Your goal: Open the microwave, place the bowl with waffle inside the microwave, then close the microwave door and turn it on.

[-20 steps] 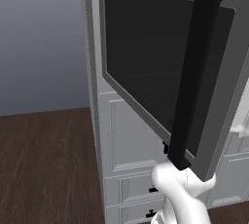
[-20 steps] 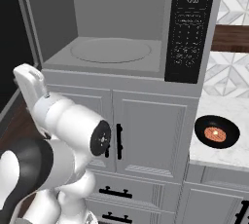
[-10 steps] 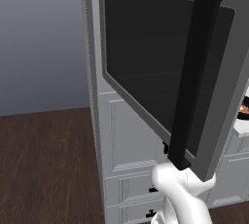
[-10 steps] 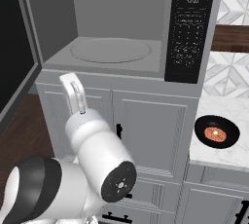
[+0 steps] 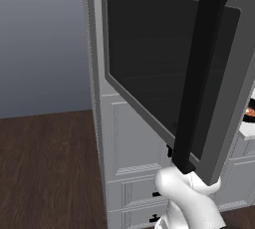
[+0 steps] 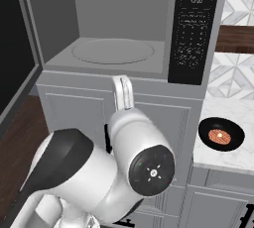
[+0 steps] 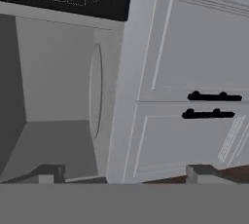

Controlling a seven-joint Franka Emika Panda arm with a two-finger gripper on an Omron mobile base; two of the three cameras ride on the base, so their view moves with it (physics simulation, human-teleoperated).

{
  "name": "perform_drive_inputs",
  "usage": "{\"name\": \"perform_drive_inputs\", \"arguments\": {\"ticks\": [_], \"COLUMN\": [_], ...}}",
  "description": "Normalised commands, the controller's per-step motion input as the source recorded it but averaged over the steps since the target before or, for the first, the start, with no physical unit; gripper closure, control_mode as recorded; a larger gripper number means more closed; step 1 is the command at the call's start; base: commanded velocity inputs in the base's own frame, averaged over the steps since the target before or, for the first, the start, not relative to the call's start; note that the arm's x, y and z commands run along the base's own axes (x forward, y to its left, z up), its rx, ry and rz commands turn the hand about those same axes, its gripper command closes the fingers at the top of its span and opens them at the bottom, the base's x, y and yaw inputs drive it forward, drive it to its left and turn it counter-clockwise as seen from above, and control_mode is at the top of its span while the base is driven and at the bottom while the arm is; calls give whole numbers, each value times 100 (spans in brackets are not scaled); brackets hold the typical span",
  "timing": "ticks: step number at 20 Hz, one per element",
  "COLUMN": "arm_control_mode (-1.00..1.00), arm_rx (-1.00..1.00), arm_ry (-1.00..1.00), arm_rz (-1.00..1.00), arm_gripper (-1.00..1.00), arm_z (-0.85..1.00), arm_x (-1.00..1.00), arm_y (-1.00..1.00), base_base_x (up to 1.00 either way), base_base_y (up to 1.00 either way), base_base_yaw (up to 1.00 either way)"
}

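So the microwave door (image 5: 169, 68) is swung wide open, cavity empty, turntable (image 6: 113, 51) bare. The bowl (image 6: 221, 136) with the waffle sits on the marble counter (image 6: 218, 118), at about 4 o'clock from the microwave (image 6: 119, 28) in the right base view. The gripper (image 7: 124, 172) is spread fully and holding nothing, pointed at the cavity and cabinet fronts. I'd say the next reach has to swing toward 3 o'clock, since the bowl is well apart from the hand.
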Motion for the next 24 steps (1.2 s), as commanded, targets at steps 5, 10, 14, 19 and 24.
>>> {"name": "perform_drive_inputs", "arguments": {"ticks": [5,10,14,19,24], "arm_control_mode": [-100,-100,-100,-100,-100], "arm_rx": [-18,-7,21,20,3], "arm_ry": [47,25,15,0,0], "arm_rz": [-15,-9,-7,0,0], "arm_gripper": [-100,-100,-100,-100,-100], "arm_z": [-53,-99,-59,-34,-63], "arm_x": [11,2,45,76,70], "arm_y": [-100,-91,-62,-86,-61], "base_base_x": [0,0,0,0,0], "base_base_y": [0,0,0,0,0], "base_base_yaw": [0,0,0,0,0]}}
